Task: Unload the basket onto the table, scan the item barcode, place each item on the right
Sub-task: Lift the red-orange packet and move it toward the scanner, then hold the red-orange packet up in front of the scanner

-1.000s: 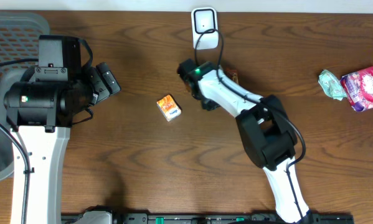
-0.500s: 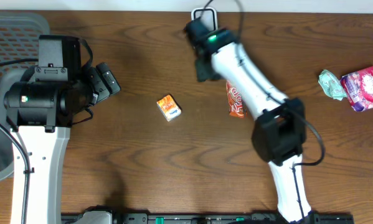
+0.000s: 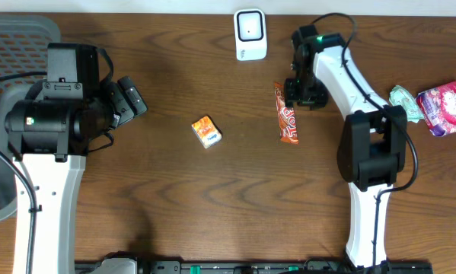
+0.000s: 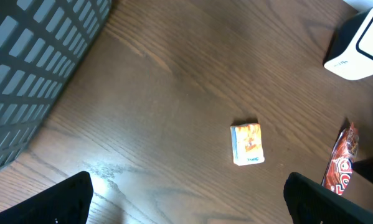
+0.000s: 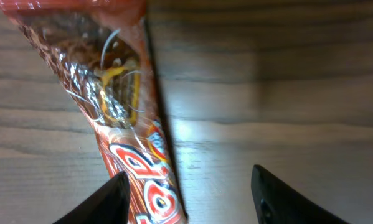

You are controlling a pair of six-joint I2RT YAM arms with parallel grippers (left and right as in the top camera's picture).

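Note:
A red and orange candy bar (image 3: 288,122) lies flat on the wooden table, right of centre. My right gripper (image 3: 294,97) hovers just over its far end. In the right wrist view the candy bar (image 5: 121,118) rests on the wood beside the left finger (image 5: 108,199), and the right gripper (image 5: 187,186) is open and holds nothing. The white barcode scanner (image 3: 250,34) stands at the back edge and shows again as the scanner (image 4: 360,43) in the left wrist view. My left gripper (image 3: 129,99) is open and empty, away to the left; the left gripper (image 4: 186,186) has only bare wood below it.
A small orange box (image 3: 206,131) lies mid-table, also seen as the box (image 4: 246,144) from the left wrist. A green wrapper (image 3: 404,103) and a pink packet (image 3: 444,106) sit at the far right. A grey basket (image 3: 14,46) fills the left edge.
The candy bar has left my right gripper and now lies on the table. The right arm swung past the scanner and then right, over the bar's far end. The left arm stayed still.

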